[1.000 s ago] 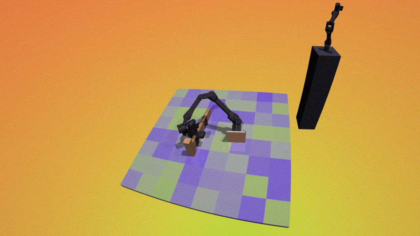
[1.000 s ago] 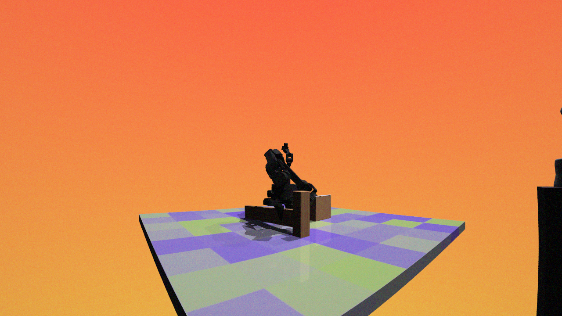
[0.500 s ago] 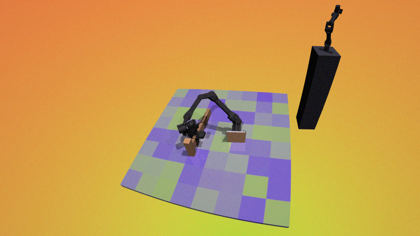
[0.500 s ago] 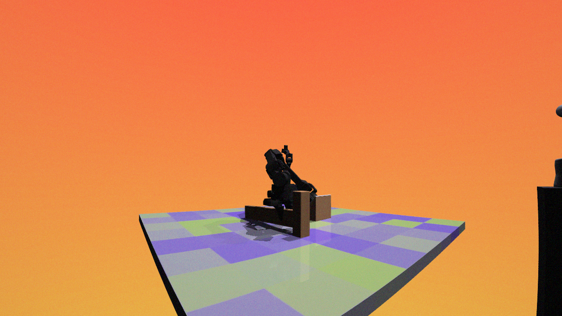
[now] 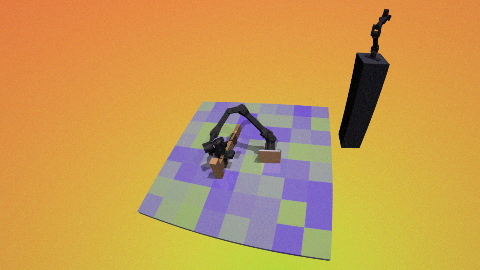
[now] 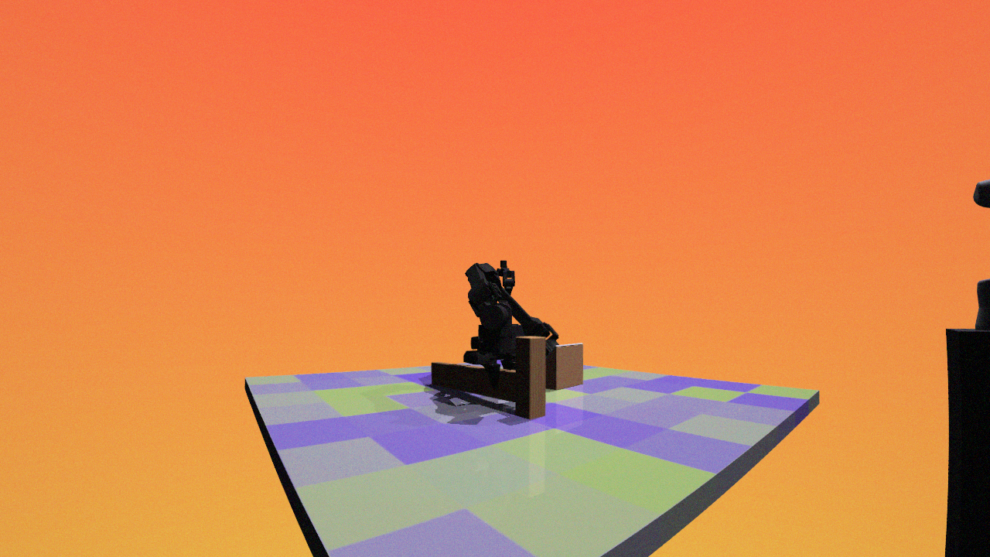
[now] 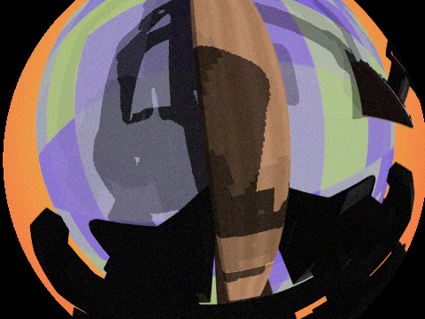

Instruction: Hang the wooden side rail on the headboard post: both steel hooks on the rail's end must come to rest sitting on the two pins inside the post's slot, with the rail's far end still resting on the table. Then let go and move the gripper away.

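The wooden side rail (image 5: 237, 131) (image 6: 449, 376) (image 7: 239, 27) runs across the table, its far end low at the table and its other end raised up against the headboard post. The headboard post (image 5: 217, 170) (image 6: 530, 377) stands upright on the table. My gripper (image 5: 224, 155) (image 6: 493, 372) (image 7: 234, 187) is shut on the rail near the post, one finger on each side. In the exterior view the rail's end meets the post's side with no visible gap. The hooks, slot and pins are hidden, so I cannot tell whether the hooks sit on the pins.
A brown block (image 5: 270, 156) (image 6: 569, 367) with a pale top edge stands by the arm's base. The checkered table (image 5: 258, 208) (image 6: 442, 484) has open edges. A tall black pedestal (image 5: 364, 100) (image 6: 967, 443) with another black arm (image 5: 375, 41) stands off the table.
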Robot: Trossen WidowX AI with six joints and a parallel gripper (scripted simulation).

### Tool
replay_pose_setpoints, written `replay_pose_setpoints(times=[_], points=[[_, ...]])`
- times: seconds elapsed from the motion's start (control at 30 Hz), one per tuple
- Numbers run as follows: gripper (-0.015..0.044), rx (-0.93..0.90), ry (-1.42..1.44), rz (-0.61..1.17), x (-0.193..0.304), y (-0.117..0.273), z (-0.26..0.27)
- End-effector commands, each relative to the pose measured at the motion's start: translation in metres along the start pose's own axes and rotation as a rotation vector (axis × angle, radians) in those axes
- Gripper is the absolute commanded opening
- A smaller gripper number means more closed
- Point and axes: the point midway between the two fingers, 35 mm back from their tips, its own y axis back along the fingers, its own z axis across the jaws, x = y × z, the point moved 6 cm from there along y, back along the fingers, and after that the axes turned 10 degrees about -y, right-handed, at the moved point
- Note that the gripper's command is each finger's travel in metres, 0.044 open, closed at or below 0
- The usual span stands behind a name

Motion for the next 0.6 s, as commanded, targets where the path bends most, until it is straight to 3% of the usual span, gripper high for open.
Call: replay_pose_setpoints(times=[0.0, 0.57], points=[[0.0, -0.001, 0.004, 0.01, 0.0024, 0.0012, -0.0011], [0.0, -0.001, 0.004, 0.01, 0.0024, -0.0017, -0.0011]])
